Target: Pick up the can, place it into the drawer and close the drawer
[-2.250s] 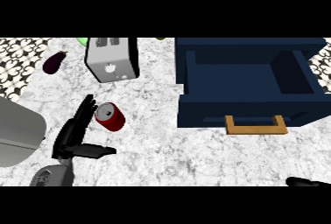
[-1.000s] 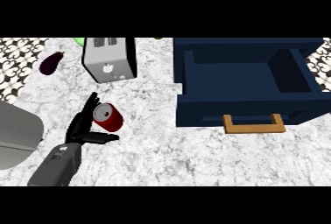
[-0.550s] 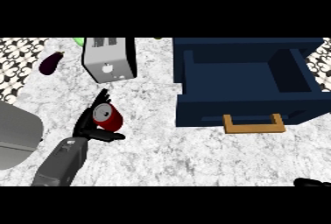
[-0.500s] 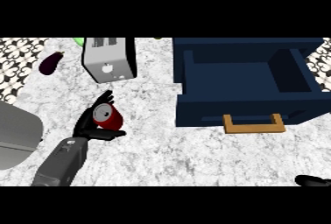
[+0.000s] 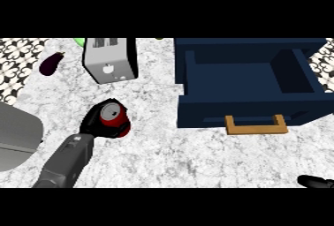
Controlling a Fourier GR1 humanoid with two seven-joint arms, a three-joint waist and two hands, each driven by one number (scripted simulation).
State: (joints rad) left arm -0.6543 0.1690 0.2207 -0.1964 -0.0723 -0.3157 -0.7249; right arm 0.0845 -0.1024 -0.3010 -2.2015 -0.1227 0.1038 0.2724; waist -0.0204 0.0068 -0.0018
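A red can (image 5: 115,115) with a silver top stands on the marble counter, left of the middle. My left hand (image 5: 95,124) is curled round it from the left and below, fingers wrapping its side. The open dark blue drawer (image 5: 251,106) with a tan handle (image 5: 256,125) lies to the right; its inside shows nothing in it. Only a bit of my right hand (image 5: 317,181) shows at the lower right edge, and its fingers are hidden.
A silver toaster (image 5: 109,59) stands behind the can. A purple eggplant (image 5: 51,62) lies at the far left, with a green thing (image 5: 79,41) at the top edge. A grey appliance (image 5: 16,137) fills the left edge.
My left hand has moved in from beside the can and closed round it. The can has barely shifted. A bit of my right hand is still in view at the lower right.
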